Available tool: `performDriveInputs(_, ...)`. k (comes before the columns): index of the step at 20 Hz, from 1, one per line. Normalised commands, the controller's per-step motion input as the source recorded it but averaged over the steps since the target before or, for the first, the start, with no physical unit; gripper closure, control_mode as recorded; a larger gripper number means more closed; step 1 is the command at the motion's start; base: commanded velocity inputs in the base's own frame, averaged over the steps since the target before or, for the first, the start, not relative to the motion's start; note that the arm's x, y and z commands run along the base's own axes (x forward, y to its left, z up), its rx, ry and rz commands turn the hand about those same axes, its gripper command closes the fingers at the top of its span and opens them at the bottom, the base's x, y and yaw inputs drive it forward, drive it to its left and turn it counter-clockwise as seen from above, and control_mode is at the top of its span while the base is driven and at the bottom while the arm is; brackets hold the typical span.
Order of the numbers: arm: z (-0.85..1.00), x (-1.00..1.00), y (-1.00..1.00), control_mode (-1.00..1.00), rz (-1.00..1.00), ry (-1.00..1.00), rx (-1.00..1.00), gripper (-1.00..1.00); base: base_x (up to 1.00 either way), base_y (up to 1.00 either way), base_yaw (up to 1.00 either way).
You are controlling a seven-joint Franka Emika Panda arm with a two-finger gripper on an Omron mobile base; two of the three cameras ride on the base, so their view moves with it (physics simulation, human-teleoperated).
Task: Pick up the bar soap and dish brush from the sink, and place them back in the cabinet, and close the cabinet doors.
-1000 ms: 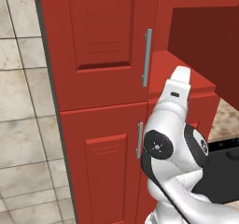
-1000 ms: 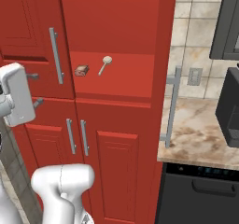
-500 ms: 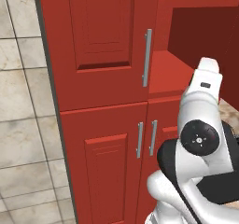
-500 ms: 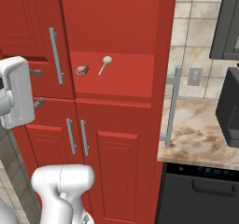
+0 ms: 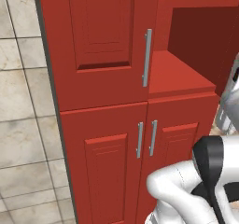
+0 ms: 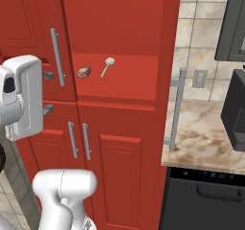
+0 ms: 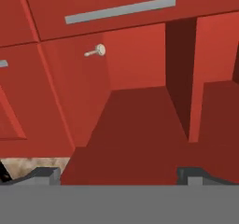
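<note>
Glossy red tall cabinet (image 6: 119, 42), shelf exposed: small orange-brown bar soap (image 6: 83, 72) lodged beside white-headed dish brush (image 6: 108, 66). White arm is shifted rightward since 1 second earlier. Two-finger gripper (image 7: 116, 174) is held apart, empty. Marble counter (image 6: 203, 140) adjoins rightward.

- Tall glossy red cabinet (image 6: 119, 23): uniform red on its shelves and panelled door (image 5: 100, 41).
- Vertical bar handle (image 5: 147, 57): silver.
- Small flat bar soap (image 6: 83, 72): orange-brown, with a paler face.
- Dish brush (image 6: 108, 66): pale cream.
- Countertop (image 6: 206, 143): mottled beige-brown stone pattern.
- Wall tiles (image 5: 23, 92): beige, with grey grout lines.
</note>
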Motion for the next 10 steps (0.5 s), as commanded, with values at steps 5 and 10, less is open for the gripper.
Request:
performDriveInputs(5, 0.0, -0.43, -0.35, -1.0, 0.14, 0.0, -0.08, -1.0, 0.0, 0.0, 0.0)
performDriveInputs(10, 0.0, -0.41, -0.27, -1.0, 0.08, -0.03, -0.03, -1.0, 0.0, 0.0, 0.0)
